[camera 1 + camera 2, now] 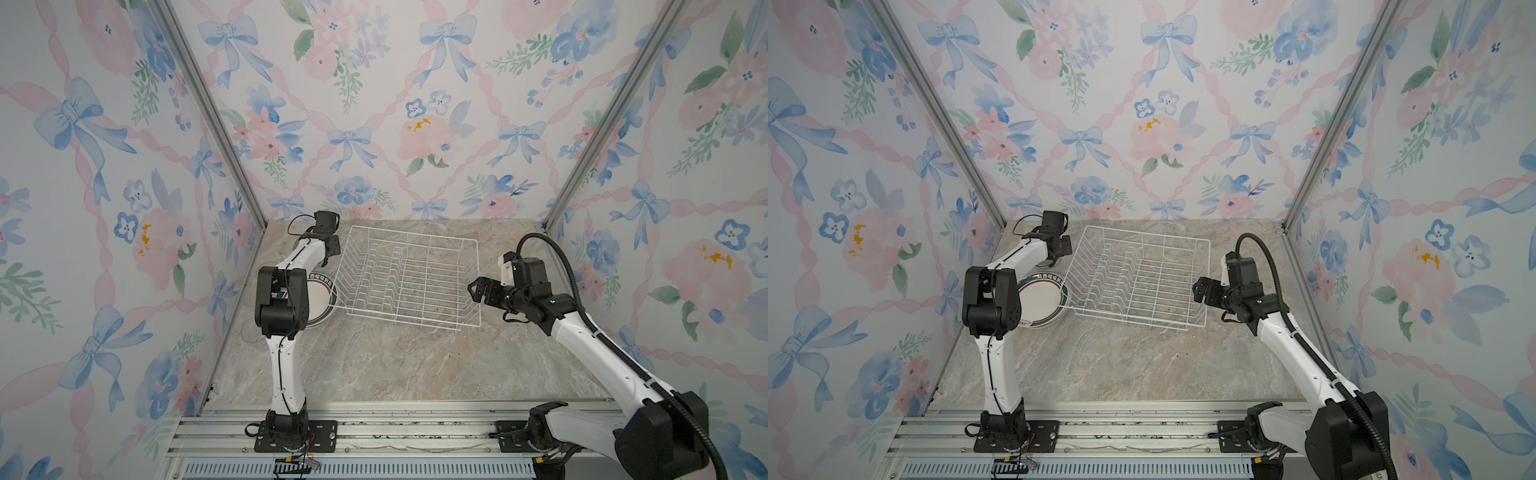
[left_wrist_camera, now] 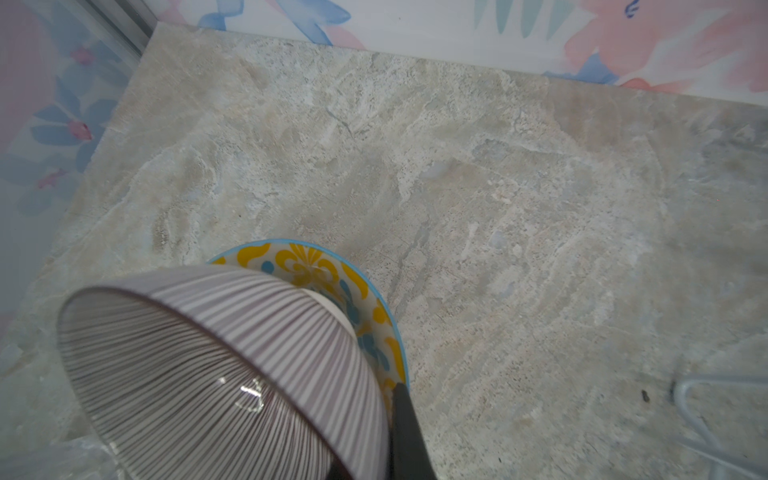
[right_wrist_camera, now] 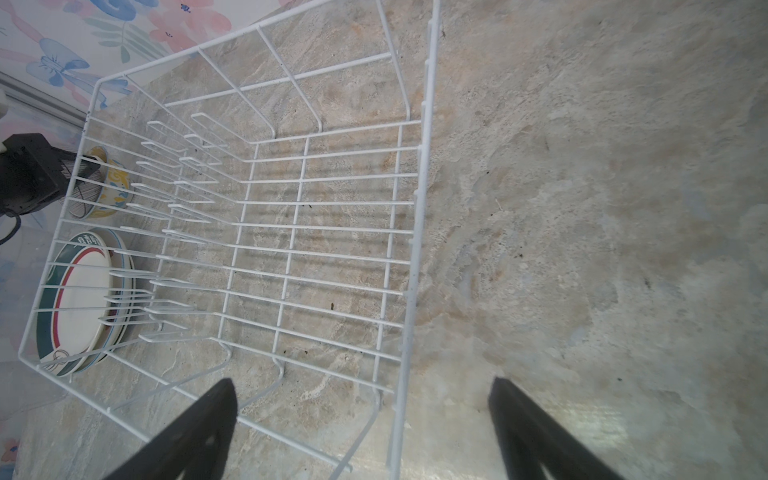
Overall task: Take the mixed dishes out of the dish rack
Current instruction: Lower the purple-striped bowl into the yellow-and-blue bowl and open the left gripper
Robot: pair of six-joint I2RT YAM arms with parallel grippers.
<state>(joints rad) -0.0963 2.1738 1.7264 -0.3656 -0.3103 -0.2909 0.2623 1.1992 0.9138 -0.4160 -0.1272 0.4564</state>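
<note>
Left hand [image 1: 329,254] pinches the purple-striped bowl [image 2: 216,353] by its rim, tilted over the yellow-blue bowl [image 2: 316,266] on the table [image 1: 374,365] beside the empty dish rack [image 1: 409,278]. Glazed ceramic is likely slippery and chip-prone. Right hand [image 1: 475,291] gapes wide.

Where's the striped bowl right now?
In the left wrist view, the striped bowl leans tilted in the yellow-and-blue bowl, held by the left gripper, left of the rack near the back wall.
</note>
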